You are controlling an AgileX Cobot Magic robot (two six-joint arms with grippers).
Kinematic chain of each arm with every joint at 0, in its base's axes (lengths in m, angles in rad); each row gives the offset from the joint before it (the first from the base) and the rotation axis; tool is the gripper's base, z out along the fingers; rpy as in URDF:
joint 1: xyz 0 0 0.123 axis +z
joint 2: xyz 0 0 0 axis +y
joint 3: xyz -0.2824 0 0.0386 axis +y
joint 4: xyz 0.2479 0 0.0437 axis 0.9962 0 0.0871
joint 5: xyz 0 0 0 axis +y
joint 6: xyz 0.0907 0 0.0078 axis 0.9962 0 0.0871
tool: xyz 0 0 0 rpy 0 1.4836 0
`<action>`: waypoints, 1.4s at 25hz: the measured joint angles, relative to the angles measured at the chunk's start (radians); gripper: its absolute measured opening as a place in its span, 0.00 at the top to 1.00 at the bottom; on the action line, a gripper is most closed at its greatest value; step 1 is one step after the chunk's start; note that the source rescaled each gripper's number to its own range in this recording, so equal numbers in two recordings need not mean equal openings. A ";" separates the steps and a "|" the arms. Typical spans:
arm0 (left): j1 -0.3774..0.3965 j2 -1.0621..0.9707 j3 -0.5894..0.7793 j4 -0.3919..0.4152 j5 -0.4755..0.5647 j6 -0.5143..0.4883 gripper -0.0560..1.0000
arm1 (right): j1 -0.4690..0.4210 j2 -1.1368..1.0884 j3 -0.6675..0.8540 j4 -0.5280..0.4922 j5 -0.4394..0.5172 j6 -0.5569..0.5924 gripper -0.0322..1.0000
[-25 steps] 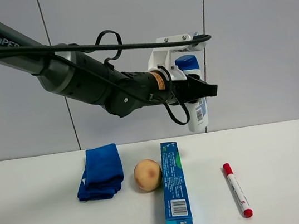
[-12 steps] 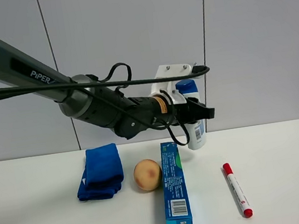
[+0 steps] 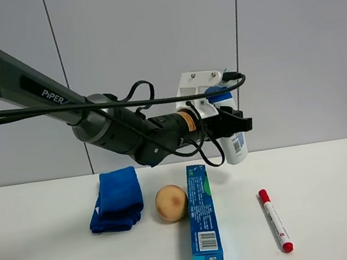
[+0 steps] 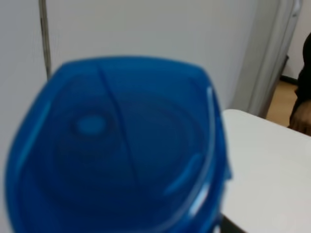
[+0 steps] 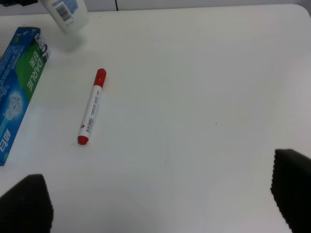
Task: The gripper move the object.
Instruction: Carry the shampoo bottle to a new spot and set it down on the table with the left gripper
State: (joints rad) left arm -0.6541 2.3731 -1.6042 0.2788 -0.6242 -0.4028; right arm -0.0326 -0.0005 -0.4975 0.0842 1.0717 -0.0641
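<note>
Mid-carry. Clamped in the left gripper (image 3: pixel 227 122): the shampoo bottle (image 3: pixel 236 148), roughly upright, in the air above and just beyond the far end of the toothpaste box (image 3: pixel 203 225). Next, probably: lower to bare tabletop beside that box, keep it vertical, then let go. White body, barcode label, blue flip cap (image 4: pixel 116 145). Too blurred in the wrist view to judge whether shut.

The left pincer (image 3: pixel 233 123) hides the shampoo bottle's (image 3: pixel 236 147) middle; its cap (image 4: pixel 116 145) is blurred.
</note>
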 joint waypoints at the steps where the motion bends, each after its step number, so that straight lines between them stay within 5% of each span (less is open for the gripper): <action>1: 0.002 0.004 -0.001 0.000 -0.006 0.000 0.94 | 0.000 0.000 0.000 0.000 0.000 0.000 0.00; 13: 0.018 0.047 -0.002 0.038 0.000 -0.001 0.94 | 0.000 0.000 0.000 0.000 0.000 0.000 0.00; 35: 0.018 0.047 -0.002 0.242 0.016 -0.001 0.94 | 0.000 0.000 0.000 0.000 0.000 0.000 0.00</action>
State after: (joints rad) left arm -0.6358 2.4196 -1.6060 0.5211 -0.6084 -0.4035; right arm -0.0326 -0.0005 -0.4975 0.0842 1.0717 -0.0641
